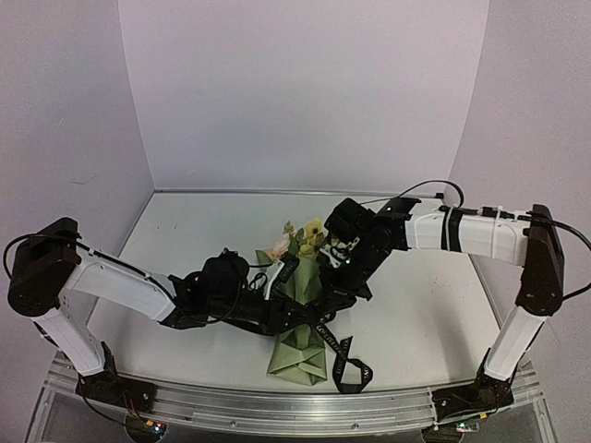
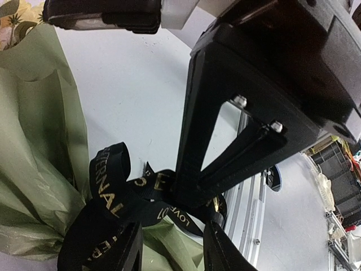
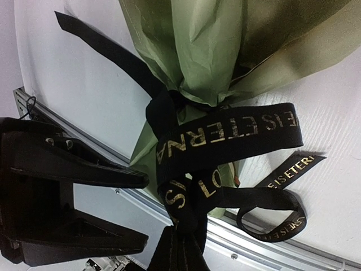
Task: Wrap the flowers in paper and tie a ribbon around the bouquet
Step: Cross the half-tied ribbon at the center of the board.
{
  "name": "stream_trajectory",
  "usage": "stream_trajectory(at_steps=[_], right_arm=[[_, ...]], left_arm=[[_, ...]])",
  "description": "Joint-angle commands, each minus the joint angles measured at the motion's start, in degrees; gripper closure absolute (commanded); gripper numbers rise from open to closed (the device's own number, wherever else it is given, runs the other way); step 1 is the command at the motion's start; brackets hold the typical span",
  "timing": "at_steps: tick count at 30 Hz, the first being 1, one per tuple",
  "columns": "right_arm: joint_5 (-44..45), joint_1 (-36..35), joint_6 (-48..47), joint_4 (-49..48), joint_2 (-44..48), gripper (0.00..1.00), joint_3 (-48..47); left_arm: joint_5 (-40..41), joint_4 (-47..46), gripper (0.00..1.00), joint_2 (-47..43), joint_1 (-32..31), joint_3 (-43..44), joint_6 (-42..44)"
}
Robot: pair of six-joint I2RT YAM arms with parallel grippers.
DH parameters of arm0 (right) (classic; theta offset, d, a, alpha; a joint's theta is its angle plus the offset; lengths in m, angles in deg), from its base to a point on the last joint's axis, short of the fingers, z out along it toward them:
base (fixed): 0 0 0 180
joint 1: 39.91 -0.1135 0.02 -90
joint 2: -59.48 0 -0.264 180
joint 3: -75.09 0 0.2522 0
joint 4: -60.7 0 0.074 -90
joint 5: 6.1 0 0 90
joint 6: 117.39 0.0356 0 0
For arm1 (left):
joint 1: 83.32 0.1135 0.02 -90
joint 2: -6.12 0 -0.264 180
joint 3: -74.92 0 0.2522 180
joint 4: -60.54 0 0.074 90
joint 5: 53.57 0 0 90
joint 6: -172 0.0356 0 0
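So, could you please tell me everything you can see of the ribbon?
The ribbon is a long, narrow black band, satin-looking, with gold capital lettering. It is wound round the narrow neck of the green paper, with loose loops and one free end lying on the white table. Several strands gather into the shut right fingers; the open left fingers sit close by.

Tabletop [image 1: 185, 240] viewed from above and behind, near edge at 6 o'clock, both wrist views held close, ribbon [image 2: 107, 186] shared by all.
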Motion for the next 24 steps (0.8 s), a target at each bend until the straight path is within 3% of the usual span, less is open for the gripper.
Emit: stream_trajectory(at_steps=[1, 6, 12, 18, 24], right_arm=[[-0.9, -0.5, 2.4, 0.2, 2.2, 1.00, -0.8], [-0.3, -0.4, 7.4, -0.5, 2.5, 1.00, -0.7], [2.2, -0.5, 14.4, -0.6, 2.7, 1.00, -0.8], [5.8, -0.7, 22.9, -2.0, 2.1, 1.00, -1.1], [7.4, -0.9, 31.7, -7.5, 2.8, 1.00, 1.3]], left_arm=[[0.8, -1.8, 0.62, 0.7, 0.3, 3.3, 3.1], [3.6, -3.2, 0.63, -4.0, 0.3, -1.0, 10.5], [5.2, -9.7, 0.62, -11.0, -2.0, -8.2, 29.0], [10.1, -3.0, 0.61, -11.0, -6.8, -6.0, 43.5], [17.0, -3.5, 0.60, -9.5, -8.7, -5.3, 48.8]])
